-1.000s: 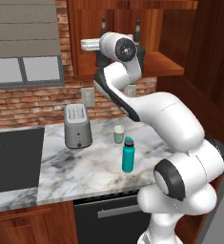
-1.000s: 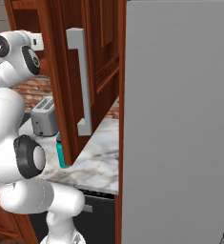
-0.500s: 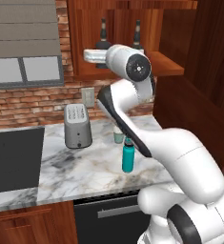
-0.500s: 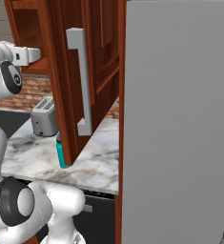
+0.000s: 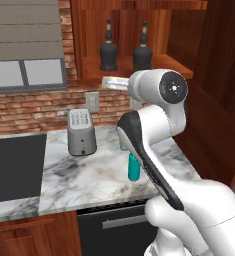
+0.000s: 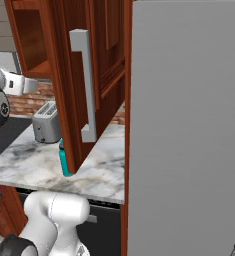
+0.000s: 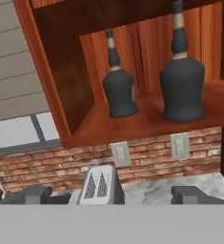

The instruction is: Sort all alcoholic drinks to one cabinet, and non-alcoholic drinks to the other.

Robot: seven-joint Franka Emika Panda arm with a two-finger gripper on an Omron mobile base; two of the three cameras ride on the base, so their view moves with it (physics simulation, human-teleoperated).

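- Two squat black glass bottles with long thin necks stand upright on the bottom board of the wide reddish-brown wooden wall cabinet (image 5: 139,35): the left black bottle (image 5: 108,52) and the right black bottle (image 5: 142,53) are side by side with a gap between them, the right one near the plank's front edge, the left one farther back.
- On the marble counter (image 5: 84,177), a silver two-slot toaster (image 5: 81,131) sits toward the back edge by the brick wall, left of the arm.
- White wall outlet (image 5: 92,101) is on the brick just above and right of the toaster.
- Slim teal bottle (image 5: 133,167) stands upright on the counter to the right of the toaster, closer to the front edge, partly hidden behind the white arm; its cap is covered.
- Pincer (image 7: 111,194) hangs below the wide cabinet's bottom board and above the toaster, its two dark fingertips (image 7: 32,194) spread wide apart with nothing between them.
- In the right base view, the teal bottle (image 6: 64,162) shows just left of an opened wooden cabinet door (image 6: 96,75) with a grey bar handle (image 6: 84,85).
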